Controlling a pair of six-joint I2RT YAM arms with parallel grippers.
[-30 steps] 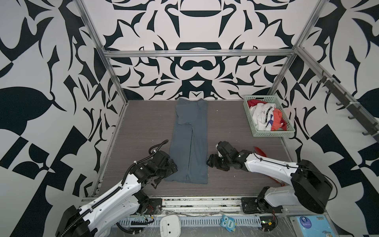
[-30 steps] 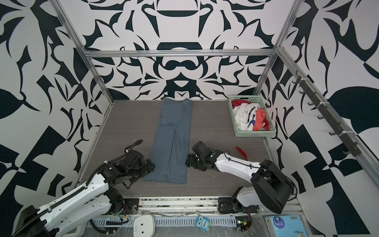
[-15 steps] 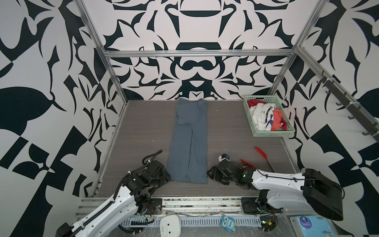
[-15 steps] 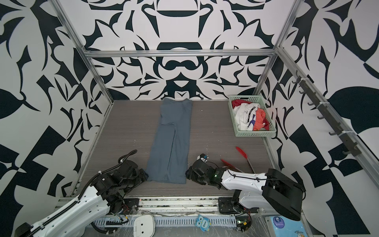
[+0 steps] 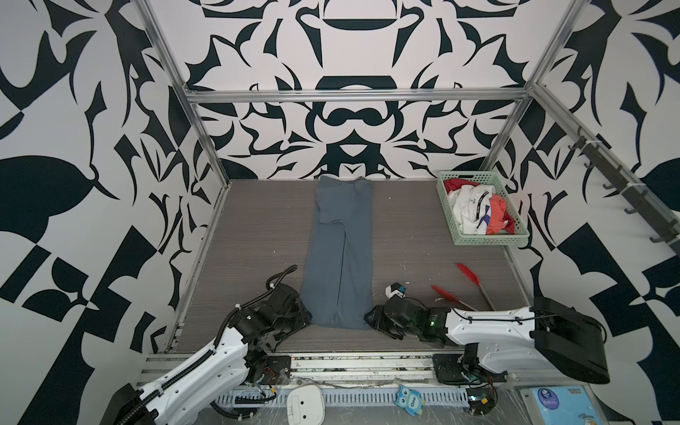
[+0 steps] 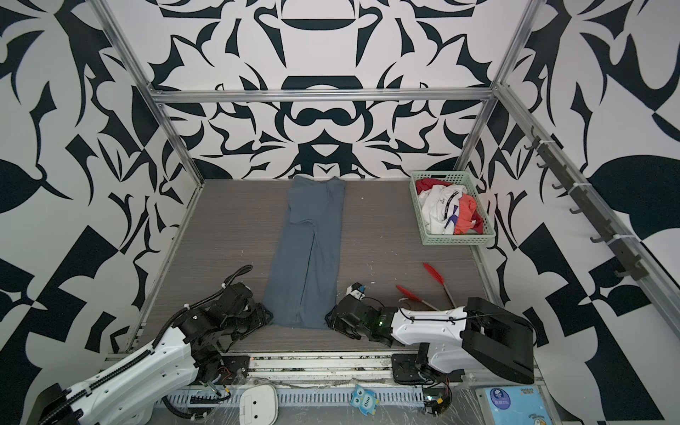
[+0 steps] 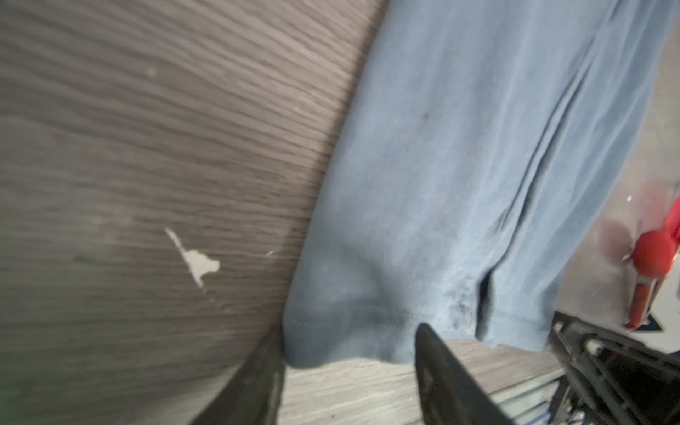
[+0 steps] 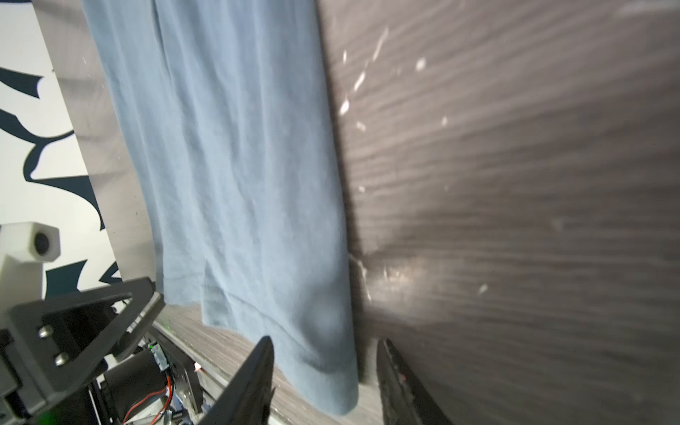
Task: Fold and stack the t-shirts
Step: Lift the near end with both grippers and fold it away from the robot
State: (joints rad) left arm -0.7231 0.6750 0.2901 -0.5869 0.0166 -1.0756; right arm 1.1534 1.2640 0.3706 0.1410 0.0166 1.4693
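Carefully, with left gripper (image 7: 349, 331) and right gripper (image 8: 324, 340) unclenched, we straddle the near hem corners of the blue-grey trousers (image 5: 340, 239) flat on the table (image 5: 257, 239); pinching one layer could skew the fold.

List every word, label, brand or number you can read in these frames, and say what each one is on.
"One": on the blue owl-shaped tag by the front rail, legible in both top views.
Blue card at the front right corner: has print, too small to read.
White shirt in the basket: marks on its dark stripe, too small to read.
Wrist views: no text.
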